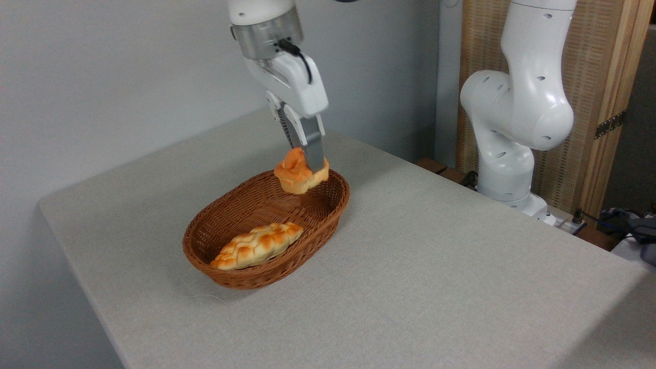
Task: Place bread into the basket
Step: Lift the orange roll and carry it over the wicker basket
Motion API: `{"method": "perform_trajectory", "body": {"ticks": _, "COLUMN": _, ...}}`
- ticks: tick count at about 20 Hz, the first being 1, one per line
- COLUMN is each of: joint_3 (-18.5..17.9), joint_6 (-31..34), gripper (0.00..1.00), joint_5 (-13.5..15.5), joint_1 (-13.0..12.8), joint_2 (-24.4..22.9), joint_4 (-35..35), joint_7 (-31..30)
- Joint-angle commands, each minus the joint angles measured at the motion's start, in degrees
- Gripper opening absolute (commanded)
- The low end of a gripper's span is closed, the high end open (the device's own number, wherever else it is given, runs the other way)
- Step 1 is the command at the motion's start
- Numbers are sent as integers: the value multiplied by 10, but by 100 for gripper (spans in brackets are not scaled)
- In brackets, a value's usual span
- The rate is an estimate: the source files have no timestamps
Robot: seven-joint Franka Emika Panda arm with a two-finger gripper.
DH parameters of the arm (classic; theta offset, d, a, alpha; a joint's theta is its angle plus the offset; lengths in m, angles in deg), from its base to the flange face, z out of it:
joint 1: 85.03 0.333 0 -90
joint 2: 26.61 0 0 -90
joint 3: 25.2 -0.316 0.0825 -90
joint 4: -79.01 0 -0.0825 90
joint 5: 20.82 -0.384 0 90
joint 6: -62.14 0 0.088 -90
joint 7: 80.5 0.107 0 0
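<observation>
Grey table (435, 266), hand (302, 166) gripping bread (294, 177) above basket (230, 274); braided loaf (256, 246) inside

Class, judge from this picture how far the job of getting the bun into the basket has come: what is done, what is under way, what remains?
Done: the bun is gripped and lifted off the table. Under way: the tool holds it above the far end of the wicker basket, where a braided loaf already lies. Left: lowering it, releasing, pulling away.
</observation>
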Motion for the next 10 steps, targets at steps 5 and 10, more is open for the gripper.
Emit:
{"method": "perform_trajectory", "body": {"ticks": 5, "joint_3": 57, "joint_6": 11, "gripper": 44, "joint_5": 3, "joint_1": -8, "joint_2": 36, "joint_4": -6, "joint_7": -57}}
{"method": "perform_trajectory", "body": {"ticks": 10, "joint_3": 60, "joint_6": 8, "gripper": 63, "joint_5": 1, "joint_1": -25, "joint_2": 50, "joint_4": -20, "joint_7": -58}}
